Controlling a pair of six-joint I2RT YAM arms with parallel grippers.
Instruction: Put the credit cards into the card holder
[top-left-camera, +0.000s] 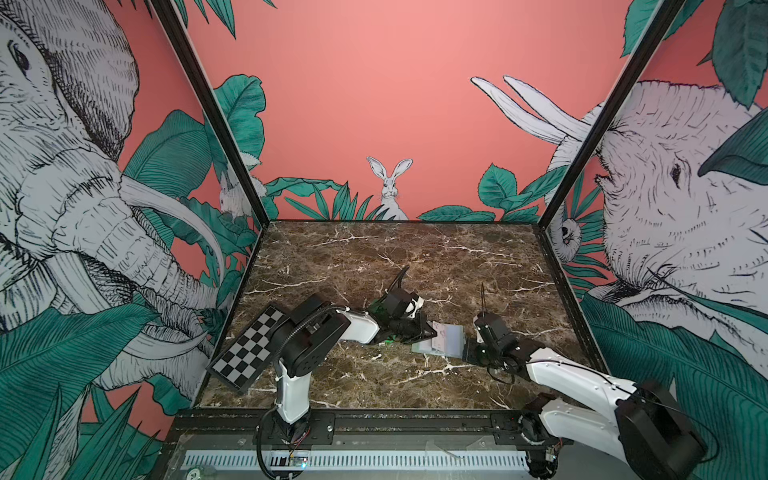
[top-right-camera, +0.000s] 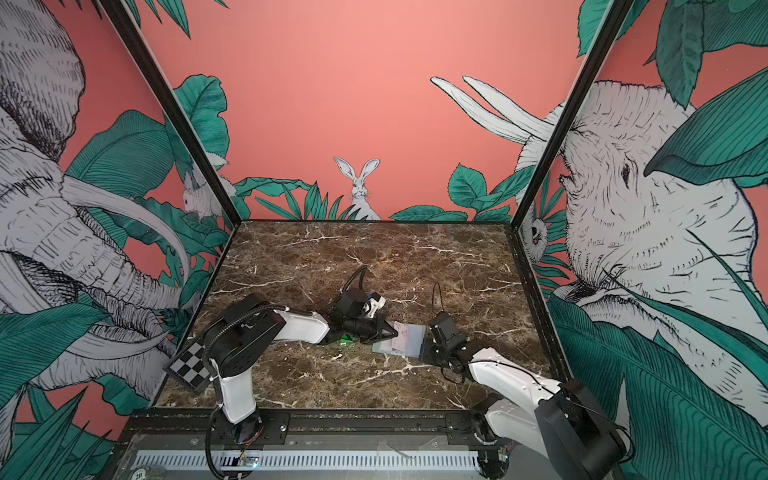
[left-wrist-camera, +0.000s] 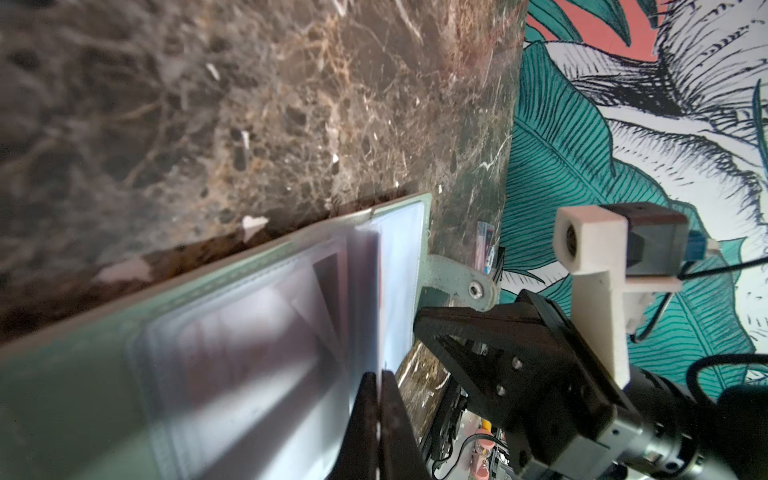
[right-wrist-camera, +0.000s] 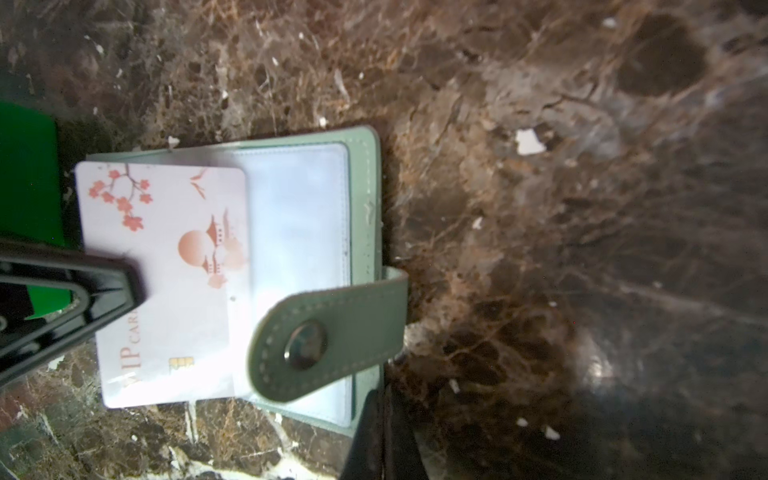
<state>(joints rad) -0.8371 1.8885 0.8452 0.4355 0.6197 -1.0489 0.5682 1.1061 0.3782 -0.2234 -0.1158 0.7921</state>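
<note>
While right pincer (right-wrist-camera: 377, 405) clamps card holder (right-wrist-camera: 365, 174), left pincer (left-wrist-camera: 377, 388) grips card (right-wrist-camera: 166, 249), strap (right-wrist-camera: 345, 316) lying across sleeves (right-wrist-camera: 299, 208).

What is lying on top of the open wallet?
On the wallet lie a pale card with pink blossoms and a snap strap. What the card covers cannot be seen.

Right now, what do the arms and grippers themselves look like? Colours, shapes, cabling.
Both arms alike: left arm and right arm have white shells between black joint housings. All black: left gripper and right gripper, with triangular open-frame fingers. A black corrugated hose runs along the left arm; a thin black cable loops by the right wrist. White printed camera bracket on the right wrist.
</note>
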